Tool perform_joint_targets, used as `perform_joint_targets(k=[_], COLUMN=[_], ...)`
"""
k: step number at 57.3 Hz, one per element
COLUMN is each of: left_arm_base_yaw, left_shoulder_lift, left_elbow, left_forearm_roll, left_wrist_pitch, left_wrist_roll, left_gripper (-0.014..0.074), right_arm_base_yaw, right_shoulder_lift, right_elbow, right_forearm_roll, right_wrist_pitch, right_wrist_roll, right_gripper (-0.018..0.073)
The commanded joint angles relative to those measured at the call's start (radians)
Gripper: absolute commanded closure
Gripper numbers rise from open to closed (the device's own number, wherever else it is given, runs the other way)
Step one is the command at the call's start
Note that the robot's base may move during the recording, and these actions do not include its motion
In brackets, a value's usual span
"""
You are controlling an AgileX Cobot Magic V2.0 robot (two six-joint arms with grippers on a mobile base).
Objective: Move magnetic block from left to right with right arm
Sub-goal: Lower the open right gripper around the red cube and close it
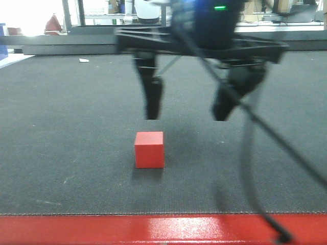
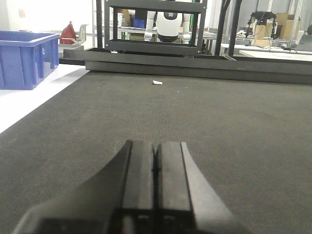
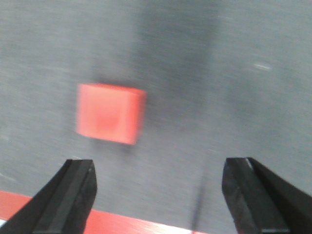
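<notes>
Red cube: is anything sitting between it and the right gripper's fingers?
Nothing visible. The right gripper is open and not touching the red cube, which lies off toward one finger rather than centred. Only bare dark mat shows between them.

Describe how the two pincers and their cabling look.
Both are matte black. The left pincer has two flat, straight-edged fingers with smooth faces. The right pincer has tapering fingers under a dark body with a small green light; a thin black cable trails from it.
</notes>
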Motion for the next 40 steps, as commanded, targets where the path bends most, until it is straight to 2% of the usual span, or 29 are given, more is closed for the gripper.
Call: perform_joint_targets(k=[1,15,27,40], left_arm_base_yaw=[-0.004,-0.004,-0.004,-0.004], left_shoulder_lift=[-0.011,-0.011,-0.011,-0.011], left_elbow=[0.009,0.009,0.009,0.009], left_forearm_roll=[-0.005,-0.005,-0.005,-0.005], left_wrist_pitch=[-0.091,-0.091,-0.091,-0.091], left_wrist_roll=[0.002,0.002,0.002,0.002], left_gripper=[0.0722,0.0722,0.0722,0.0722], right_arm_base_yaw=[0.011,0.016,0.013,0.013], right_shoulder_lift=[0.029,0.176,0.236,0.254], right_elbow=[-0.114,-0.255,-0.263,-0.263], right_forearm_roll=[0.008,0.043,0.061,0.064], right_wrist_pitch=[0.039,0.118,0.118,0.115], right_wrist_roll=[0.004,0.009,0.06,0.06], right_gripper=[-0.0065,-0.0065,-0.0065,-0.0063])
